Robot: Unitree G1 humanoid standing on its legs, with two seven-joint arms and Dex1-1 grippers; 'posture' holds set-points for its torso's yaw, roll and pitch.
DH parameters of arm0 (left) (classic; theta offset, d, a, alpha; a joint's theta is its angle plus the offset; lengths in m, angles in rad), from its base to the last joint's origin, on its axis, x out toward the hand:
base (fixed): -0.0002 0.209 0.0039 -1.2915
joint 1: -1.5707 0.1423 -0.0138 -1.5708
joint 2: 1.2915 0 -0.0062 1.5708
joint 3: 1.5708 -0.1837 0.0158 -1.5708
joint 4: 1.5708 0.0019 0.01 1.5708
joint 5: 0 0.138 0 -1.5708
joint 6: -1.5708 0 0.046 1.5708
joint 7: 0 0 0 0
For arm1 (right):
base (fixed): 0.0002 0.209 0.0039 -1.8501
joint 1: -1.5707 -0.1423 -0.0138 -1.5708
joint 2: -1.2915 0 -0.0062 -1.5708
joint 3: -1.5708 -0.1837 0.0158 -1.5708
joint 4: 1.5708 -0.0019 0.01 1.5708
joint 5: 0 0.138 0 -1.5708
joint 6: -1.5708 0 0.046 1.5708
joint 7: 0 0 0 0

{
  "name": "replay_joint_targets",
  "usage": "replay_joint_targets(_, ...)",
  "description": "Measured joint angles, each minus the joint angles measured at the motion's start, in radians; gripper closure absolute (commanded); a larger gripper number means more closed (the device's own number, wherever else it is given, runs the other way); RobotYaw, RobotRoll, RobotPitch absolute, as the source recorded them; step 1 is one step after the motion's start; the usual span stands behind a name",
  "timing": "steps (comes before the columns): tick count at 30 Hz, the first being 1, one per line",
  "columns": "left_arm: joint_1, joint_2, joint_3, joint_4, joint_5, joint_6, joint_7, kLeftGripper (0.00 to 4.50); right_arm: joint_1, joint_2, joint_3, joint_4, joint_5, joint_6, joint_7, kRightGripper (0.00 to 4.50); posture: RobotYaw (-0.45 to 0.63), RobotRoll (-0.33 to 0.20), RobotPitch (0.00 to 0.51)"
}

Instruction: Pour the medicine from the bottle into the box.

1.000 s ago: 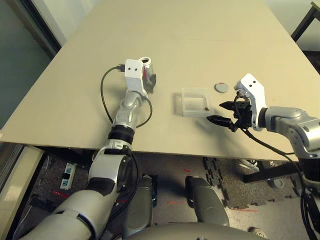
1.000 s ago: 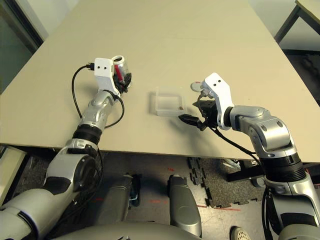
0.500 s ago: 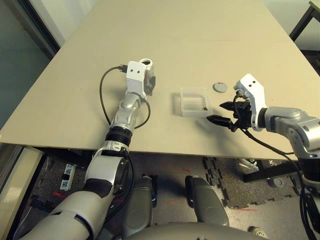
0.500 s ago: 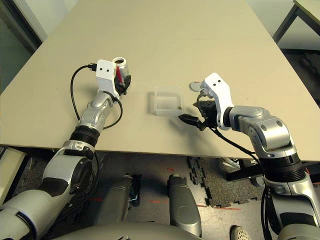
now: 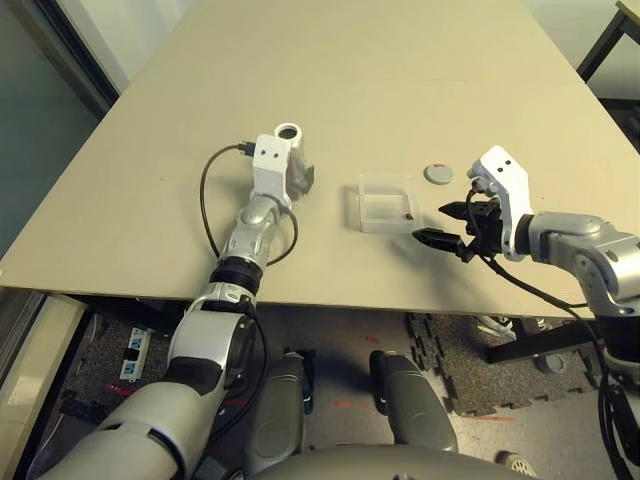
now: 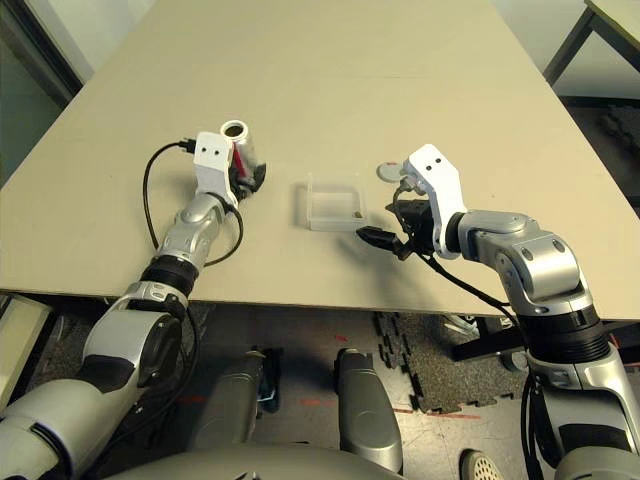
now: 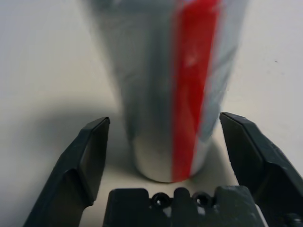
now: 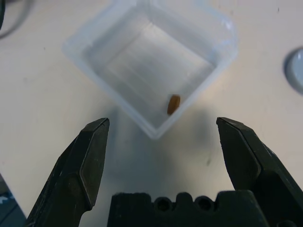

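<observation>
The bottle (image 5: pixel 291 146), silvery with a red stripe, stands upright and uncapped on the table left of the box. My left gripper (image 7: pixel 164 120) is open around its base, both fingers (image 7: pixel 90 156) apart from the bottle (image 7: pixel 175 80). The clear plastic box (image 5: pixel 386 203) lies mid-table with the medicine (image 8: pixel 173 104), a small brown pill, inside near one wall. My right gripper (image 5: pixel 433 223) is open just right of the box, low over the table, holding nothing.
A flat grey round cap (image 5: pixel 437 173) lies on the table behind my right gripper. A black cable (image 5: pixel 207 200) loops on the table beside my left forearm. The table's front edge (image 5: pixel 330 300) runs close below both grippers.
My left gripper has opened and let go of the bottle, which went from tilted in the grip to standing upright on the table. The right arm has not moved.
</observation>
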State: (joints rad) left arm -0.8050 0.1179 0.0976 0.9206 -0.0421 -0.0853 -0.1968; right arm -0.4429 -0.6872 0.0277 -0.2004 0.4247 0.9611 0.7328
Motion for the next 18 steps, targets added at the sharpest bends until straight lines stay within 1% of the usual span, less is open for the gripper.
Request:
replay_joint_targets(10, 0.009, -0.001, 0.001, -0.02, -0.005, -0.024, -0.002, 0.03, -0.002, 0.0, 0.0, 0.004, 0.0, -0.011, 0.002, 0.0, -0.12, 0.0, 0.167)
replay_joint_targets(14, 0.084, -0.022, -0.001, -0.133, -0.017, 0.001, -0.011, 0.03, -0.002, 0.0, 0.0, 0.004, 0.0, -0.012, 0.003, 0.0, -0.12, 0.0, 0.17)
replay_joint_targets(18, 0.207, -0.036, -0.025, -0.352, -0.033, 0.11, -0.024, 0.03, 0.002, -0.001, -0.002, 0.002, 0.002, -0.012, 0.002, 0.0, -0.11, 0.0, 0.176)
